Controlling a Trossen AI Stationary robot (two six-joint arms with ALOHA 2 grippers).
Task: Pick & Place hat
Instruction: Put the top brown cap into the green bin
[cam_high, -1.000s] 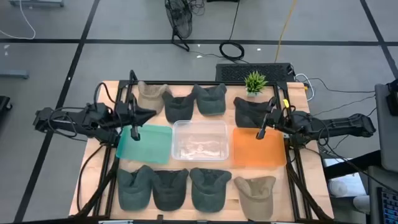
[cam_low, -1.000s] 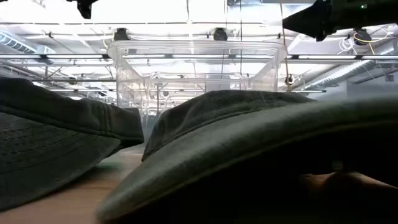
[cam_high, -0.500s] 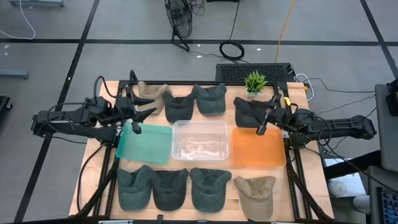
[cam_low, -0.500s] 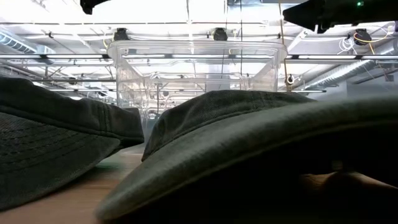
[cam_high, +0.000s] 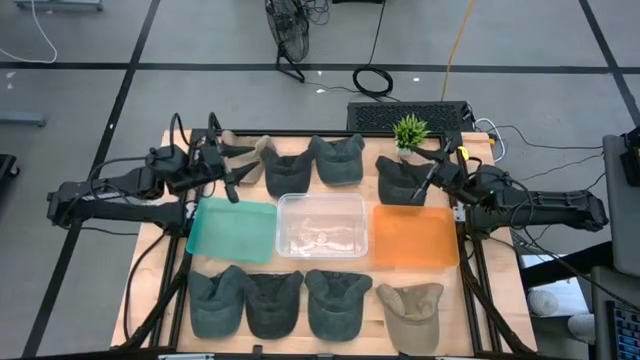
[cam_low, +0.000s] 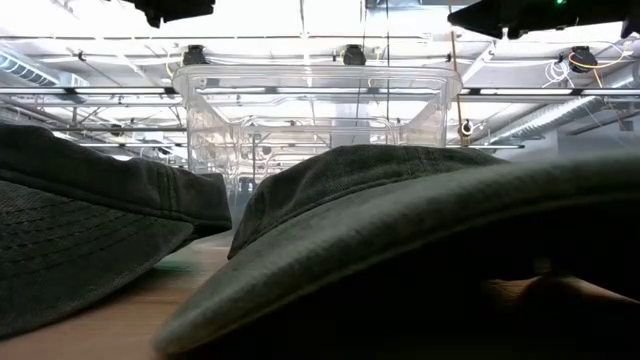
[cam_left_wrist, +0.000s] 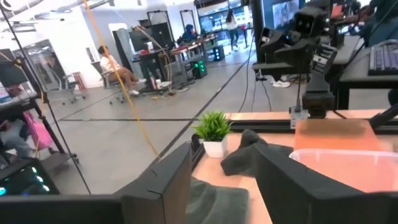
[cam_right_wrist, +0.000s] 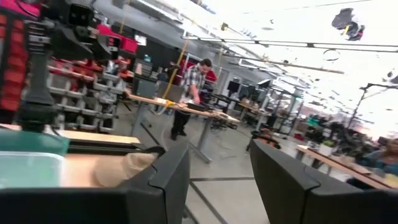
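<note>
Two rows of hats rest on the table in the high view. The far row has a tan hat (cam_high: 243, 152) and three dark ones, the rightmost being a dark hat (cam_high: 398, 180). The near row has three dark hats and a tan hat (cam_high: 412, 308). My left gripper (cam_high: 237, 170) hovers open above the far tan hat. In the left wrist view its fingers (cam_left_wrist: 168, 183) frame the dark hat (cam_left_wrist: 252, 154). My right gripper (cam_high: 426, 185) hovers open over the far right dark hat, and its wrist view looks across at the tan hat (cam_right_wrist: 124, 169).
Three bins sit mid-table: a teal bin (cam_high: 232, 230), a clear bin (cam_high: 322, 225) and an orange bin (cam_high: 415, 238). A small potted plant (cam_high: 410, 132) stands at the far edge. In the low view a near dark hat (cam_low: 400, 250) fills the foreground. People are in the room beyond.
My left gripper has swung from over the teal bin's far-left corner toward the table's far edge and now stands over the far tan hat. My right gripper has shifted slightly toward the far edge, onto the far right dark hat's side. No hat has moved.
</note>
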